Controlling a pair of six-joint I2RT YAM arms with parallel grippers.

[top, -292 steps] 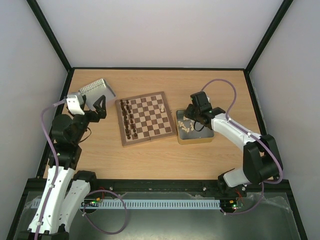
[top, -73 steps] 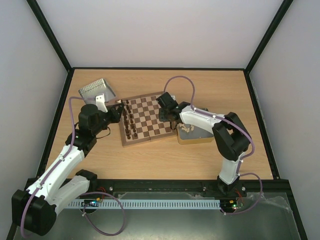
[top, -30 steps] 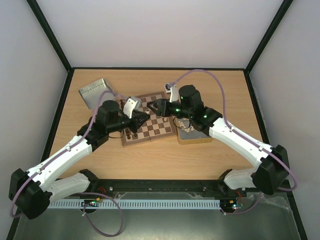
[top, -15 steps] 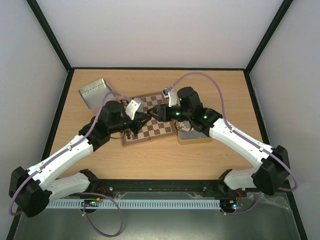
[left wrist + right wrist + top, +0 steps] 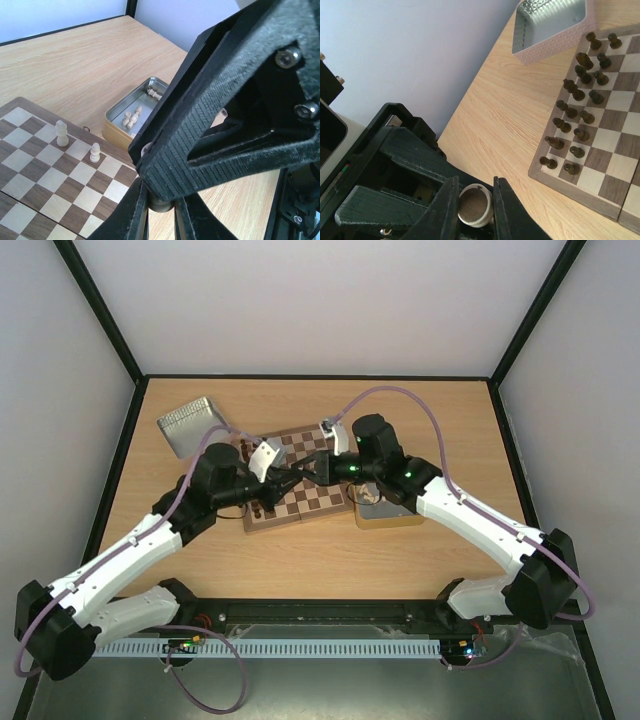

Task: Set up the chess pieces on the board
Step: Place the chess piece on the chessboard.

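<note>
Above the board (image 5: 322,502) my two grippers meet tip to tip. In the right wrist view, my right gripper (image 5: 474,206) is shut on the round felt-bottomed base of a cream chess piece (image 5: 475,204). The left gripper (image 5: 161,212) is shut on the same piece's other end (image 5: 161,204), with the right gripper's black fingers (image 5: 225,115) looming over it. From above, the piece itself is hidden between the left gripper (image 5: 288,480) and right gripper (image 5: 303,473). Two cream pieces (image 5: 61,133) (image 5: 95,152) stand on the board (image 5: 45,190).
Dark pieces (image 5: 580,105) fill two rows on the board's left side. An open tin (image 5: 135,107) holding several cream pieces sits by the board's right edge, mostly under the right arm (image 5: 385,518) from above. An empty metal tin (image 5: 188,425) lies at the back left.
The right gripper's jaws have closed onto the chess piece that the left gripper holds. Both arms have drawn together over the board.
</note>
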